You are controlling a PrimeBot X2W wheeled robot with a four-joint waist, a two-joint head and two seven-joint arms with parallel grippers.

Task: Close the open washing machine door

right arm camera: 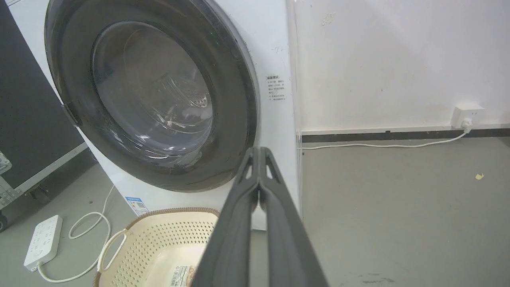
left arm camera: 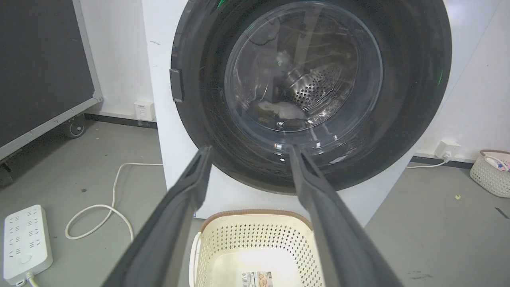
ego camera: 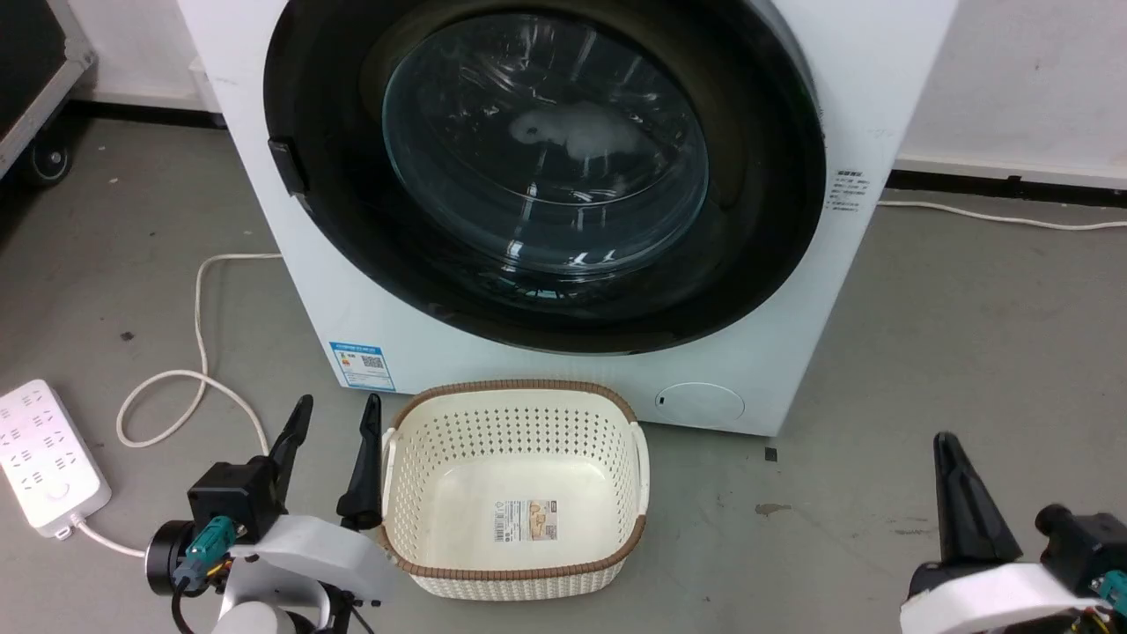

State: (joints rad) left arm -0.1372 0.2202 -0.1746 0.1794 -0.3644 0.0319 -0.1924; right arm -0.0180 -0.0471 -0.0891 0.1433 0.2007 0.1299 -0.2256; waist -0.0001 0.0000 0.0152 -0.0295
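The large round washing machine door (ego camera: 757, 220), with its wide glossy black rim and bulging clear glass window, is lying flat against the front of the big white front-loading washing machine (ego camera: 431, 352). A small dark handle is showing on the rim's left edge. Something pale is sitting inside, seen through the glass.

The left end effector (ego camera: 339, 401) is hovering low at the left, its two long dark fingers (left arm camera: 191, 187) spread wide apart and holding nothing, just beside the cream perforated plastic laundry basket (ego camera: 519, 423) that is standing on the grey floor (ego camera: 968, 335) before the machine.

The right end effector (ego camera: 949, 449) is hanging at the lower right, well apart from the door, its fingers (right arm camera: 259, 179) pressed together on nothing.

A white power strip (ego camera: 40, 458) and its looping white cable (ego camera: 201, 299) are lying on the floor to the left.
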